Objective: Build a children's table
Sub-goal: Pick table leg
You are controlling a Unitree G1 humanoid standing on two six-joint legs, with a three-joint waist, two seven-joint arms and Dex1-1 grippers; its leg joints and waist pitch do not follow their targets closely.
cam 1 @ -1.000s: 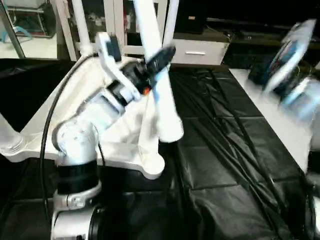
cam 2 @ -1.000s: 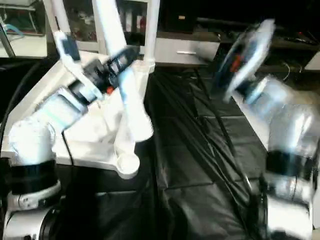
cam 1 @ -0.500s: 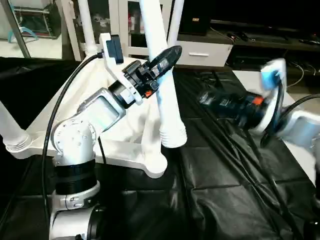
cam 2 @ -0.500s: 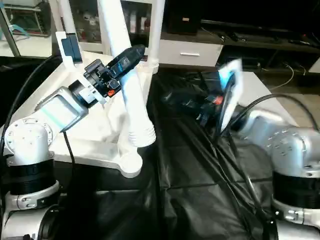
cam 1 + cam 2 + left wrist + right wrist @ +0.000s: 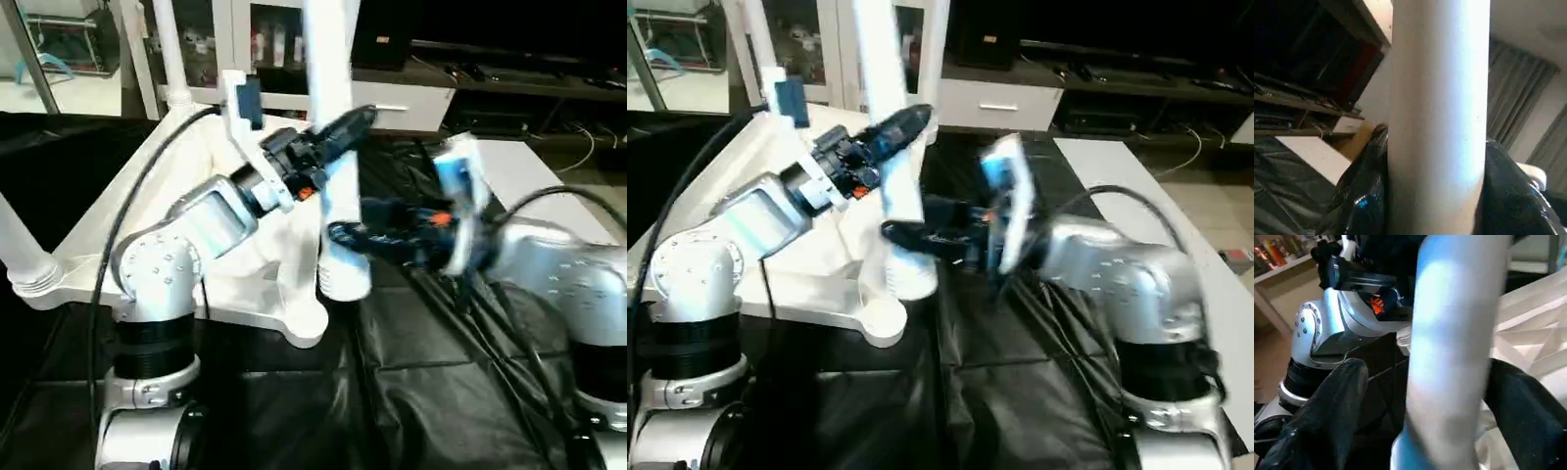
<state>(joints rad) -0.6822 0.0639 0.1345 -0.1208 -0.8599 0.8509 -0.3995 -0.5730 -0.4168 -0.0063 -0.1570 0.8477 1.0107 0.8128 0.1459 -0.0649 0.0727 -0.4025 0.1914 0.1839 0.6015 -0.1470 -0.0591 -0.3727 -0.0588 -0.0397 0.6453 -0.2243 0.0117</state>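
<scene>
The white plastic table top (image 5: 235,284) lies upside down on crinkled black sheeting (image 5: 441,392), its ribbed underside up and its rounded corner socket (image 5: 299,328) nearest. Slim tapered legs (image 5: 167,54) already stand in its other corners. A smooth, round white leg (image 5: 333,147) is upright above that socket, its ridged end just over it. The left gripper (image 5: 343,127) is clamped on this leg; the right gripper (image 5: 343,238) has its black fingers spread on either side of it, lower down.
</scene>
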